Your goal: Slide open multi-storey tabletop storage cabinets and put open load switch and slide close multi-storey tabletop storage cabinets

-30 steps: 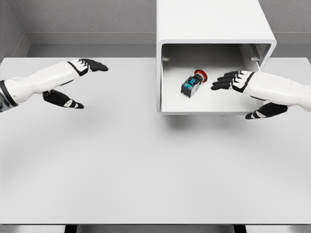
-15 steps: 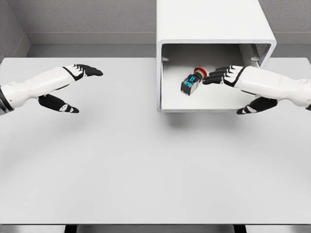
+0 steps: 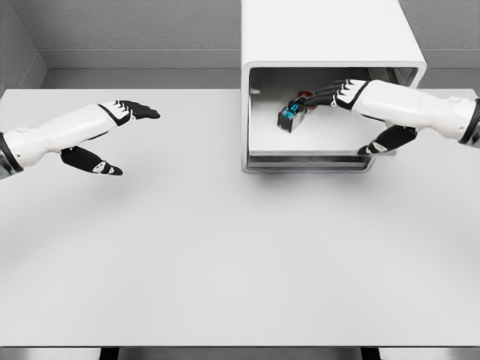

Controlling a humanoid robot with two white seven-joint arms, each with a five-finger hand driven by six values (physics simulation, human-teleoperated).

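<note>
Touching load switch (image 3: 292, 116): right hand (image 3: 335, 95), unlabelled.

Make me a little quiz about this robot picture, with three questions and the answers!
1. True or false: the switch lies on the table outside the cabinet.
2. Which hand reaches into the drawer? A) left B) right C) both
3. Fill in: the left hand hovers with its fingers ____.

Key:
1. False. It is inside the open drawer.
2. B. The right hand is in the drawer, fingertips at the switch; whether it grips is unclear.
3. Open. It holds nothing, over the table's left side.
</note>
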